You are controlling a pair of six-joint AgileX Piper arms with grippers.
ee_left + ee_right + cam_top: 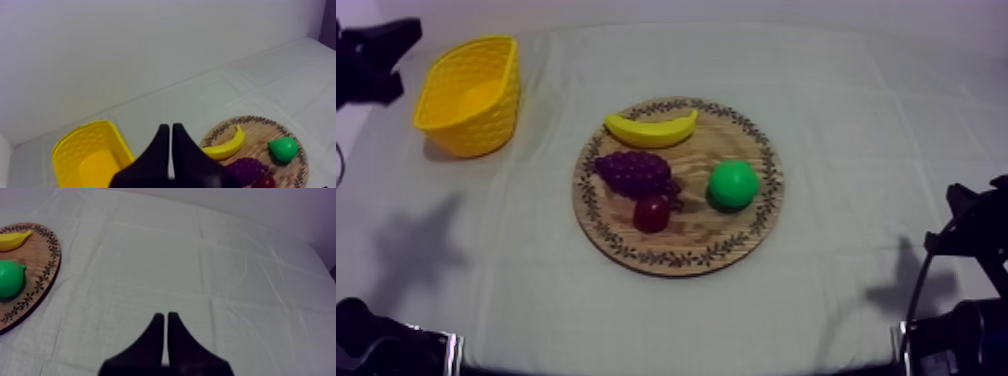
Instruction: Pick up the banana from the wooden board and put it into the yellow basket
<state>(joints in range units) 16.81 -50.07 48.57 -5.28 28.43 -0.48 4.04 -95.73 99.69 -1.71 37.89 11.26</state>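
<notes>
Left gripper (171, 126) and right gripper (166, 316) sit closed, seemingly empty, banana (650, 129) untouched

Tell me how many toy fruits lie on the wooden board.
4. The banana lies at the far edge of the wooden board, the bunch of grapes toward the yellow basket, the small red fruit beside them, the pear opposite. None seems hidden.

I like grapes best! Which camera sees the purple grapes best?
The top view. It sees the whole bunch of grapes from above, on the wooden board between the banana and the small red fruit. The left wrist view catches the bunch from the side, near the left fingers. The right wrist view faces the board's pear side.
</notes>
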